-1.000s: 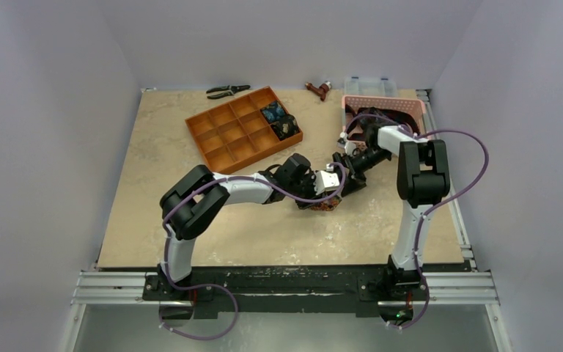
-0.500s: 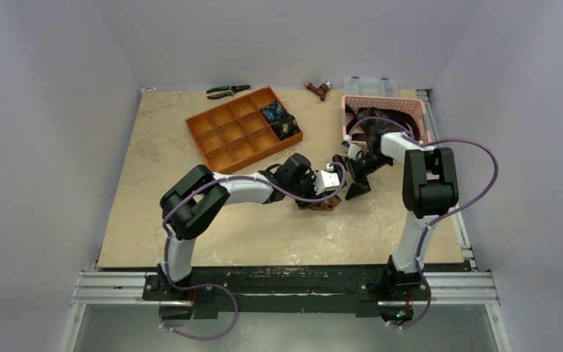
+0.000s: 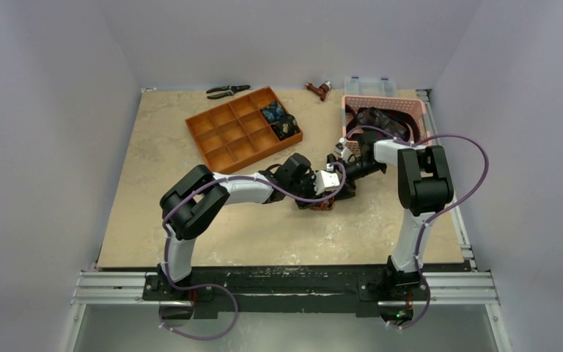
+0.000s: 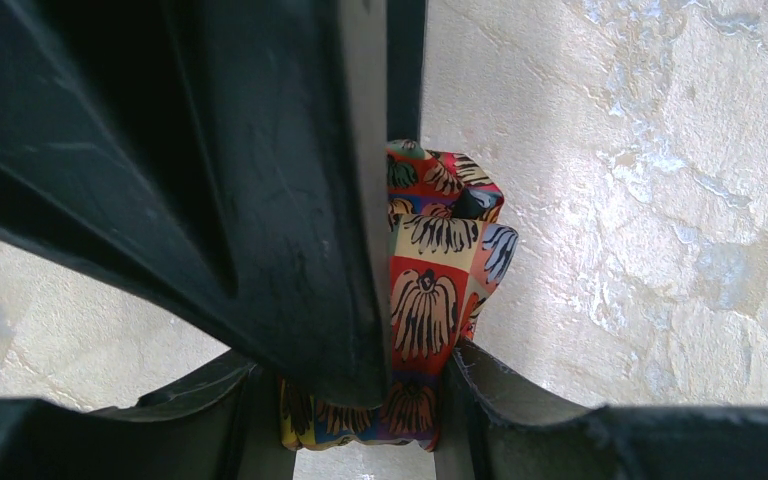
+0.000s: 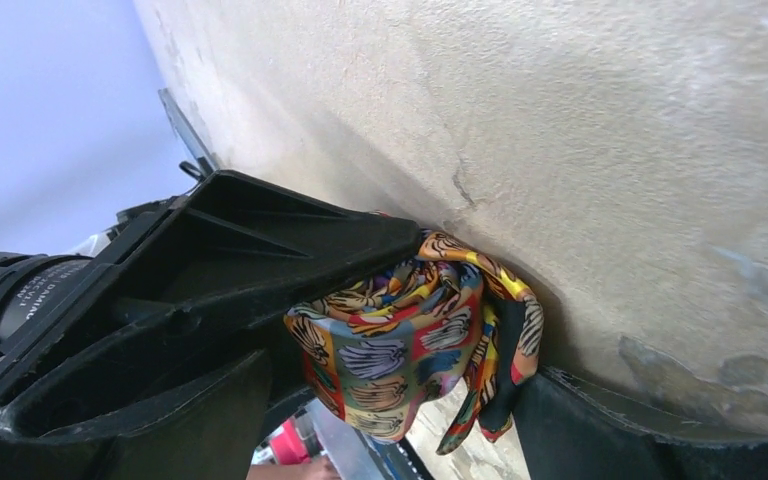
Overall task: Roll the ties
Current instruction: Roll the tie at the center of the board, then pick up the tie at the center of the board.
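The orange-yellow-red print tie (image 3: 323,205) is bunched into a small coil near the table's middle. In the left wrist view the tie (image 4: 430,300) fills the gap between my left gripper's (image 4: 360,420) fingers, just above the table. My right gripper (image 3: 343,185) meets it from the right. In the right wrist view the coil (image 5: 410,345) sits between the right gripper's (image 5: 400,410) fingers and touches the right finger (image 5: 600,430). The left gripper's black finger (image 5: 220,270) presses on its upper left. Two dark coiled ties (image 3: 279,121) lie in the orange tray (image 3: 227,136).
A pink basket (image 3: 396,106) holding dark ties (image 3: 375,117) stands at the back right, with a clear lidded box (image 3: 370,83) behind it. Pliers (image 3: 227,91) and a small brown-red tool (image 3: 318,89) lie at the table's far edge.
The right gripper drew back to the right, away from the tie, then came back and now meets the coil again. The left gripper and the tie have stayed in place.
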Tool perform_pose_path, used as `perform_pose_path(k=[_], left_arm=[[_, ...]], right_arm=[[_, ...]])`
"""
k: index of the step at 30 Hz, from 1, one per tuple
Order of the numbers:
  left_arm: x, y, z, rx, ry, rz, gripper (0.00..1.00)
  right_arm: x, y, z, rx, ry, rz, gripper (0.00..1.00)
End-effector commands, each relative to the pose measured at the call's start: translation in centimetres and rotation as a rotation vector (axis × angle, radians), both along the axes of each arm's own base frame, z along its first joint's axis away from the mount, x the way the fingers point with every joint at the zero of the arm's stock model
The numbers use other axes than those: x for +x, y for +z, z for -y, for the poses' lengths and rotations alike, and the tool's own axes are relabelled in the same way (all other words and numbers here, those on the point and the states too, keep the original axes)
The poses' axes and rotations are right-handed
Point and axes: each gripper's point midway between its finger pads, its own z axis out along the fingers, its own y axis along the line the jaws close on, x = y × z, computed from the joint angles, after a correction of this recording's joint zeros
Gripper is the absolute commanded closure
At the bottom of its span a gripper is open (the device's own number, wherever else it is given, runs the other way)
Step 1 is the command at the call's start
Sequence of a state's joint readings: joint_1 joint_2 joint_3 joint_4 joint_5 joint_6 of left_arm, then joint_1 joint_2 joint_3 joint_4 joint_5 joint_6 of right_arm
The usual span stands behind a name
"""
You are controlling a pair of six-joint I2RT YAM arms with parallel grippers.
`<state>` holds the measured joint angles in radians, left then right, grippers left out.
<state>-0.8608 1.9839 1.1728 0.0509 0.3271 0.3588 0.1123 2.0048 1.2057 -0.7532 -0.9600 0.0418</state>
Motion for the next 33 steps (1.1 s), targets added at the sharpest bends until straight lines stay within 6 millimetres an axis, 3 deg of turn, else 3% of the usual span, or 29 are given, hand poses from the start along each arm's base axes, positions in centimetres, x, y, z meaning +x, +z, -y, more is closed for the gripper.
perform_pose_path(k=[1, 6, 11, 13, 15, 18, 27, 30, 33], left_arm=[[-3.1, -6.4, -5.4, 0.252, 0.041, -0.148, 0.73], [-3.1, -6.4, -5.4, 0.253, 0.038, -0.148, 0.73], [-3.1, -6.3, -5.4, 0.252, 0.037, -0.144, 0.73], [-3.0, -6.2, -5.4, 0.250, 0.040, -0.144, 0.71], [-3.1, -6.1, -5.3, 0.245, 0.042, -0.148, 0.68], [-3.4, -5.6, -4.9, 0.213, 0.031, -0.159, 0.57], [-2.7, -0.3, -2.0, -0.063, -0.002, -0.076, 0.05], [-2.6, 1.1, -1.0, -0.122, -0.017, -0.071, 0.00], [-2.7, 1.3, -0.1, -0.157, -0.050, -0.075, 0.00]], right_arm=[[0.7, 1.9, -1.4, 0.054, 0.025, 0.136, 0.16], [0.7, 2.7, -1.4, 0.040, 0.025, 0.151, 0.31], [1.0, 2.1, -1.3, -0.014, 0.032, 0.163, 0.48], [0.8, 1.5, -1.3, -0.032, 0.041, 0.154, 0.65], [0.6, 1.0, -1.2, -0.042, 0.048, 0.139, 0.75], [0.4, 0.6, -0.9, -0.061, 0.070, 0.143, 0.97], [0.5, -0.1, -0.5, -0.074, 0.127, 0.178, 1.00], [0.5, 0.3, -0.9, -0.037, 0.139, 0.200, 1.00], [0.6, 0.7, -1.2, -0.003, 0.135, 0.224, 1.00]])
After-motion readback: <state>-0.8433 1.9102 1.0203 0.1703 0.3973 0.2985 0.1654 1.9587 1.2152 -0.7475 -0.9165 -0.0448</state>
